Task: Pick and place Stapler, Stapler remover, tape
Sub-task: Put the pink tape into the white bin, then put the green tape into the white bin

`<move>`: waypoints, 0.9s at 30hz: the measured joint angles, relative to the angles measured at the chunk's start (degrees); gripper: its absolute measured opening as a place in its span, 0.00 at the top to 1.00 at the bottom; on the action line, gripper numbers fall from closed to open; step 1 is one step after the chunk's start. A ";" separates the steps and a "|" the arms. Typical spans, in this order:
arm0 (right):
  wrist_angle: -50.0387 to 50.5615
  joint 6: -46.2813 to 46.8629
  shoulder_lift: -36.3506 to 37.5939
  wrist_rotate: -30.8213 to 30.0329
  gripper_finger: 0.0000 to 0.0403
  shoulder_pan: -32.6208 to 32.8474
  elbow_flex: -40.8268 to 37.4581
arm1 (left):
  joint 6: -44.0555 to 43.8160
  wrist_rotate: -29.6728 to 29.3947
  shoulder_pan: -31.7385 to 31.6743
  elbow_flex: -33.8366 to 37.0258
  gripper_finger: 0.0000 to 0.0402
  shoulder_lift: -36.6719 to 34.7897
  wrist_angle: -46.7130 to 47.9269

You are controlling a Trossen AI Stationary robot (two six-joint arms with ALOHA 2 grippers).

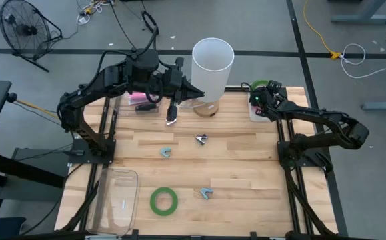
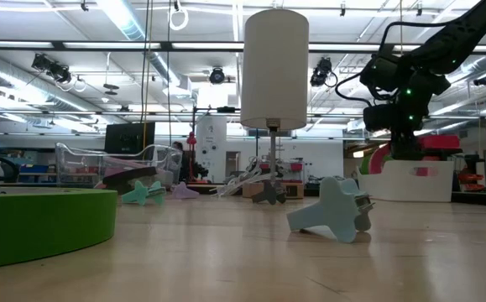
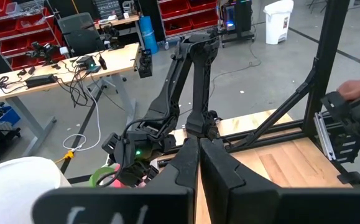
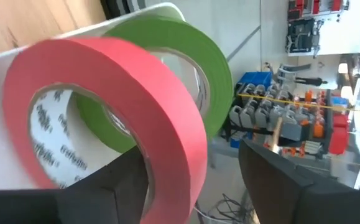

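At the bottom centre of the high view a green tape ring (image 1: 164,201) lies flat on the desk (image 1: 239,170), with a clear bin (image 1: 116,197) to its left. Three small pale staple removers (image 1: 206,193) lie scattered mid-desk. At upper right the right tool (image 1: 258,100) hangs over a white tray (image 1: 257,115), its fingers spread, the red tape (image 4: 105,112) and a second green ring (image 4: 186,81) leaning in the tray before them. At upper left the left tool (image 1: 171,115) is pressed together, holding nothing.

Two black jointed arms (image 1: 99,87), black cabling, green light at right wrist (image 1: 255,100).
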State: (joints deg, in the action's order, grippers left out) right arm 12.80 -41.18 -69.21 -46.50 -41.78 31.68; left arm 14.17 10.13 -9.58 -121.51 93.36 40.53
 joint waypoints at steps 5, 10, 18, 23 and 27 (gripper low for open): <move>1.91 0.69 0.02 4.35 0.40 -0.04 0.02 | 0.00 0.00 0.01 0.00 0.95 0.00 0.00; 5.71 3.29 0.04 10.69 0.41 -0.22 0.00 | 0.01 0.00 0.00 0.00 0.95 0.00 0.00; 6.23 4.14 0.04 10.51 0.41 -1.03 0.02 | 0.00 0.00 0.00 0.00 0.95 0.00 0.00; 8.17 4.30 0.04 11.71 0.41 -1.03 0.02 | 0.02 0.00 0.00 0.00 0.95 0.00 0.00; 8.89 5.19 0.04 12.85 0.41 -1.05 0.09 | 0.01 0.00 0.01 0.00 0.95 0.00 0.00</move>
State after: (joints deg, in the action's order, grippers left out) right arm 21.69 -35.99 -69.17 -33.65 -42.83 31.77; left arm 14.19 10.13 -9.58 -121.51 93.36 40.53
